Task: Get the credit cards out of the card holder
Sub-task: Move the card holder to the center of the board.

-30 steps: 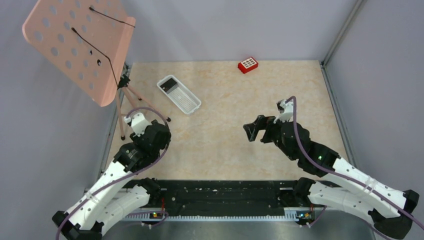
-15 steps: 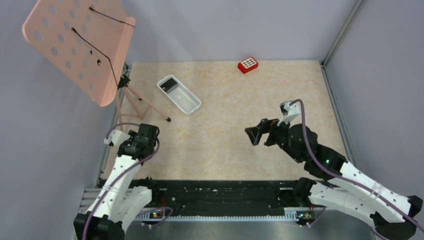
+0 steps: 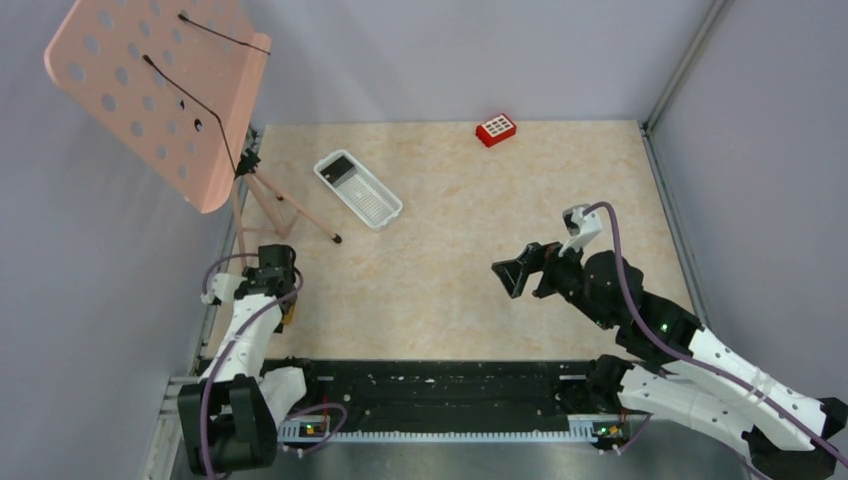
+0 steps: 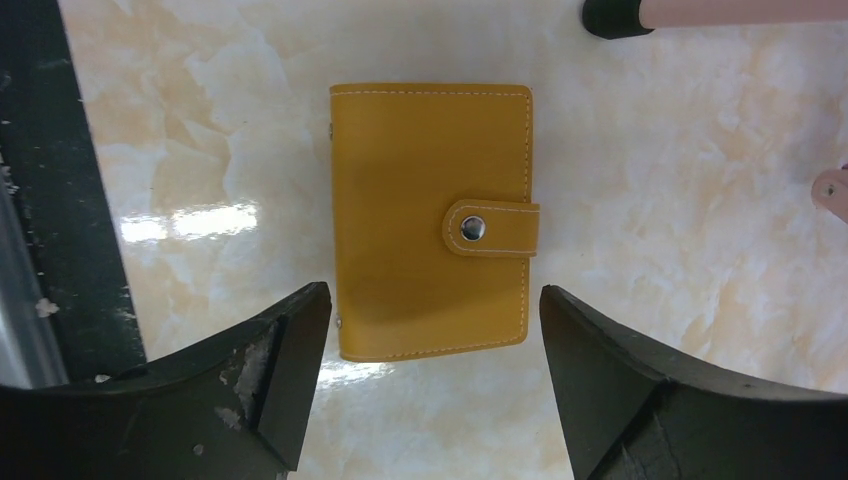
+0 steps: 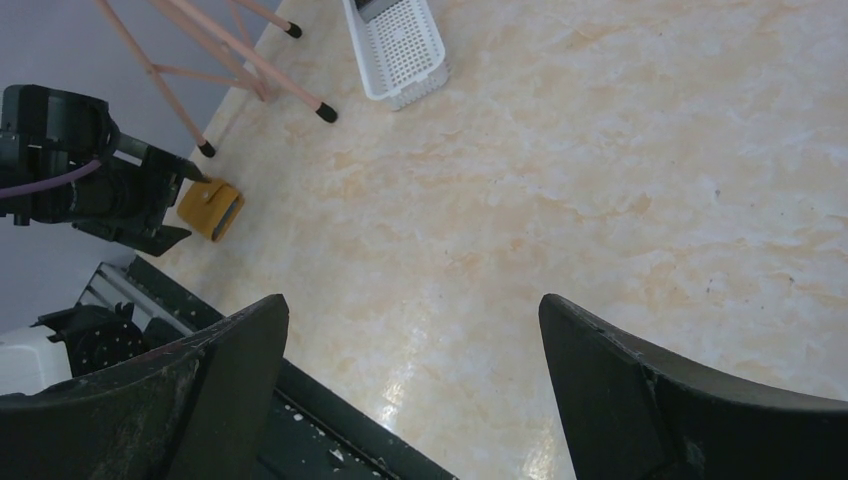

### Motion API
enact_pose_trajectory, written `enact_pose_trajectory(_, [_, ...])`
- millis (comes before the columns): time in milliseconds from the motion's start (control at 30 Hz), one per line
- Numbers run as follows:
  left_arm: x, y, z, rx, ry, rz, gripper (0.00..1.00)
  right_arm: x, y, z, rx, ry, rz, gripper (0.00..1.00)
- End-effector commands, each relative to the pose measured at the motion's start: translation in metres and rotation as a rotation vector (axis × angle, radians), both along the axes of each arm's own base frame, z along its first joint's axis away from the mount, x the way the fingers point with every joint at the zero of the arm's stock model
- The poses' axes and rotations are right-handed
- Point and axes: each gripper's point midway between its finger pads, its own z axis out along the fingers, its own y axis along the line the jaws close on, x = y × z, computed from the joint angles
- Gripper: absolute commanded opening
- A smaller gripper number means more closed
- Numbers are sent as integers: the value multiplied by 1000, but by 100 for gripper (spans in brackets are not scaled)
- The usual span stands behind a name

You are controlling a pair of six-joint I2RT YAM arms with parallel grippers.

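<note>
The card holder (image 4: 430, 220) is a tan-yellow folder lying closed on the table, its snap strap fastened. It also shows in the right wrist view (image 5: 210, 208), and as an orange sliver under the left arm in the top view (image 3: 290, 312). My left gripper (image 4: 430, 300) is open and points down at a slant above it, one finger off each side of its near end, not touching. No cards show at the holder. A dark flat card (image 3: 341, 166) lies in the white mesh tray (image 3: 372, 200). My right gripper (image 3: 520, 268) is open and empty over the table's right middle.
A pink perforated music stand (image 3: 160, 90) stands at the far left, and its tripod foot (image 4: 615, 15) is just beyond the holder. A red block (image 3: 496, 129) sits at the far edge. The black base rail (image 4: 60, 200) runs beside the holder.
My left arm has swung back toward the near left edge and now hangs over the card holder. My right gripper has drifted slightly nearer, still open.
</note>
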Motion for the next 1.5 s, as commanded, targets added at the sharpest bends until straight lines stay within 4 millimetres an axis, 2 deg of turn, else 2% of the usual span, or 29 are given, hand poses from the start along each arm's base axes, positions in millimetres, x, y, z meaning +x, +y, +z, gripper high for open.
enact_pose_trajectory(0, [23, 0, -6, -36, -62, -7, 83, 1, 1, 14, 25, -16, 4, 96])
enact_pose_trajectory(200, [27, -2, -22, -59, 8, -37, 84, 4, 3, 8, 7, -2, -5, 95])
enact_pose_trajectory(333, [22, -7, -34, -96, 50, -20, 78, 6, 2, 7, -2, 2, -19, 95])
enact_pose_trajectory(533, [27, -18, -40, -158, 53, -52, 44, 8, -4, 6, -19, 4, -46, 95])
enact_pose_trajectory(700, [22, -38, -37, -251, 47, -102, 0, 13, -10, 4, -38, -1, -82, 95])
enact_pose_trajectory(767, [23, -50, -33, -295, 22, -143, 0, 14, -11, 4, -43, -3, -94, 95])
enact_pose_trajectory(900, [15, -79, -38, -402, 0, -212, 0, 18, -12, 1, -57, 1, -118, 95])
enact_pose_trajectory(1000, [11, -89, -35, -406, -12, -251, 0, 20, -12, -2, -55, 13, -129, 95])
enact_pose_trajectory(1067, [16, -99, -28, -393, -57, -312, 0, 20, -11, -3, -50, 16, -128, 95])
enact_pose_trajectory(1200, [15, -129, -20, -383, -72, -412, 0, 20, -10, -7, -45, 18, -126, 95])
enact_pose_trajectory(1367, [6, -163, -21, -425, -47, -475, 0, 21, -13, -7, -55, 4, -134, 95])
enact_pose_trajectory(1400, [7, -166, -21, -417, -43, -489, 0, 20, -13, -7, -56, 0, -133, 95])
enact_pose_trajectory(1467, [13, -156, -17, -340, -42, -491, 0, 19, -13, -4, -53, -5, -126, 95])
